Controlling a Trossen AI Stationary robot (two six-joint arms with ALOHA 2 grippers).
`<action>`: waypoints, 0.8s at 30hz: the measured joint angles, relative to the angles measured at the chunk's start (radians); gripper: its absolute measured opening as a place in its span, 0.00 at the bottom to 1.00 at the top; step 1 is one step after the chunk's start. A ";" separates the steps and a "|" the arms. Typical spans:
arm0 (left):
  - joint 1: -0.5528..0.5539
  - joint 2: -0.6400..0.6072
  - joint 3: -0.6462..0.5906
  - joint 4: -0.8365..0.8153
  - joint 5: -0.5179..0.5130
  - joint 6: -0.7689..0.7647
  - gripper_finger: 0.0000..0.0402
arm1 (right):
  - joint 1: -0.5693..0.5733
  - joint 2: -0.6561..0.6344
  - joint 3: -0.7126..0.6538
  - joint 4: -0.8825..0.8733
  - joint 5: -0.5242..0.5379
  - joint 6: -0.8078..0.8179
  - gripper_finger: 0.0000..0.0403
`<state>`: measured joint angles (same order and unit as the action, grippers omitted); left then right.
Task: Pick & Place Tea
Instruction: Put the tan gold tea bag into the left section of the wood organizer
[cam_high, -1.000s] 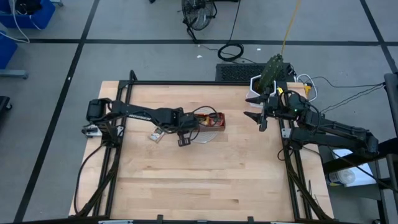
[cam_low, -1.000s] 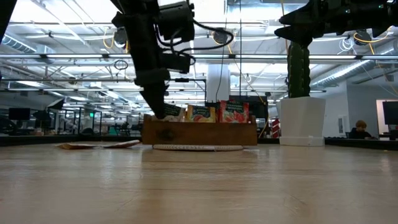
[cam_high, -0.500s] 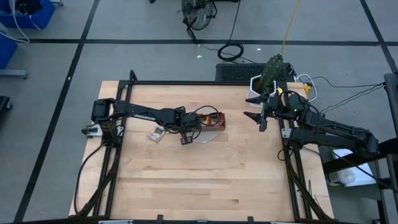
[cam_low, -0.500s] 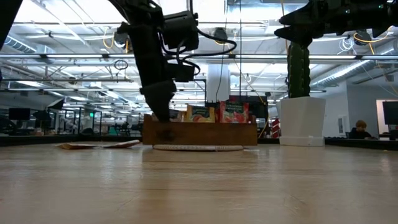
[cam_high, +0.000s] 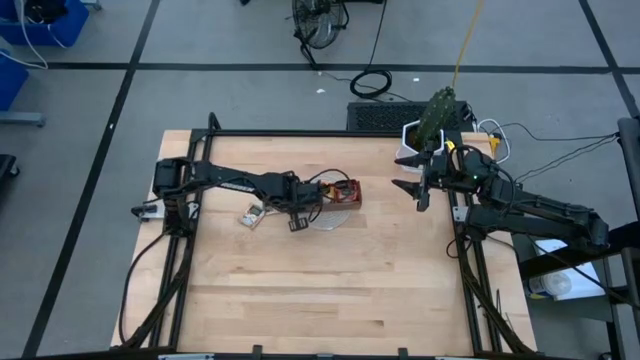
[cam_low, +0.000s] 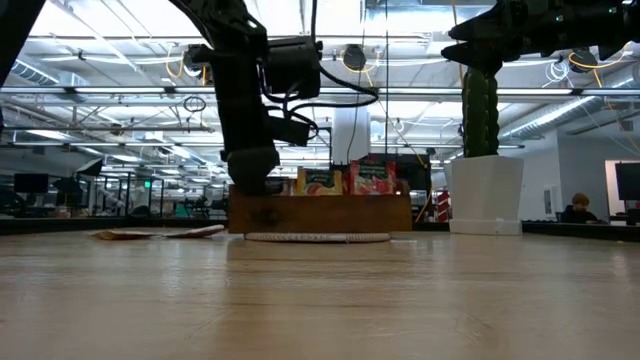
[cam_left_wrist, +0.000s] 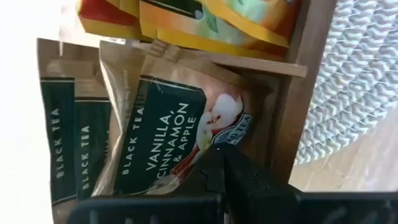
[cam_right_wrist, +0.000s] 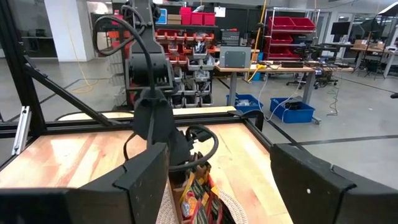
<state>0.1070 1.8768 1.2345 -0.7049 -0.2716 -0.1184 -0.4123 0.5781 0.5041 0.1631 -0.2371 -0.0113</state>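
The brown three-compartment wooden tray (cam_low: 320, 213) sits on a round pale woven mat (cam_left_wrist: 348, 93) near the middle of the light wooden table (cam_high: 320, 290). Red tea sachets (cam_low: 372, 179) and orange-yellow tea sachets (cam_low: 318, 182) stand upright in it, tops showing above the wall. In the end compartment nearest the left arm, pale beige sachets with dark labels (cam_left_wrist: 168, 137) stand packed, the front one reading vanilla, cinnamon and apple, black tea. The left gripper (cam_high: 296, 222) is down at that end of the tray, fingers clenched together right against the front beige sachet; whether it actually pinches it, I cannot tell. A few loose sachets (cam_high: 252, 215) lie flat on the table just beside the arm. The right gripper (cam_high: 412, 190) hangs well apart at the table's edge, fingers spread, holding nothing, next to a white pot with a tall green cactus (cam_low: 482, 150). Behind: grey floor, shelving with red bins (cam_right_wrist: 199, 15), a seated person (cam_low: 578, 208).
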 joint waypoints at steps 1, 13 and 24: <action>-0.001 0.001 0.000 0.001 -0.013 -0.001 0.00 | 0.000 0.000 0.000 0.000 0.000 0.000 0.65; -0.038 0.005 -0.004 0.001 -0.153 -0.025 0.00 | 0.000 0.000 0.000 -0.003 0.000 0.000 0.65; -0.046 0.004 -0.004 0.001 -0.283 -0.071 0.00 | 0.000 0.000 0.000 -0.003 0.000 0.000 0.65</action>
<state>0.0612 1.8805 1.2308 -0.7040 -0.5543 -0.1891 -0.4122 0.5785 0.5041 0.1604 -0.2371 -0.0113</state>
